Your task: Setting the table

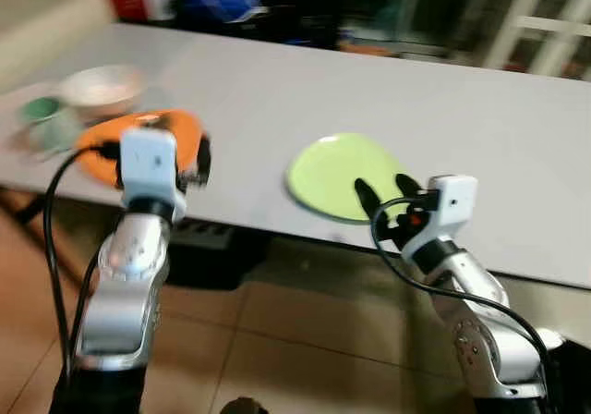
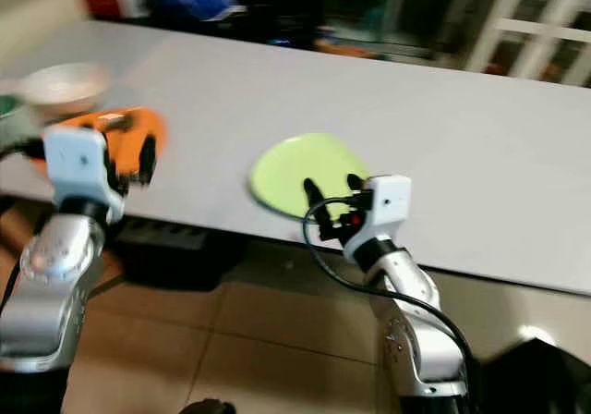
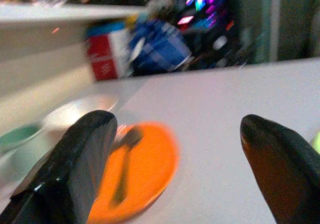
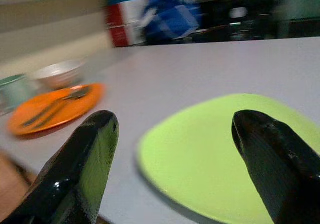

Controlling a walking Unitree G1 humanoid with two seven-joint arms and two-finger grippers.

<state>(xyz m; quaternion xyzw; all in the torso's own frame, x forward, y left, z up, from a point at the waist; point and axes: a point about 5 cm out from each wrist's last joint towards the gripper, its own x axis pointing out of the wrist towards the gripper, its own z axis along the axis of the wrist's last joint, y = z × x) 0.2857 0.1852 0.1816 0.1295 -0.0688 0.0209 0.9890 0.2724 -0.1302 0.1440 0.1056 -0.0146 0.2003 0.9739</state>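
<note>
A green plate (image 1: 343, 176) lies near the front edge of the grey table (image 1: 388, 109), and the right gripper (image 1: 384, 199) is at this edge just before the plate, with its fingers spread wide and empty. The left gripper (image 3: 175, 149), also wide open and empty, hovers at the table edge before an orange plate (image 3: 142, 166) that carries what seems to be cutlery, though the picture is blurred. Beside the orange plate stand a pale bowl (image 1: 100, 88) and a green cup (image 1: 42, 116).

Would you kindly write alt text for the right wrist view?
Two open black fingers frame a lime-green plate lying on a grey table. Further back sit an orange plate holding cutlery and a pale bowl.
</note>
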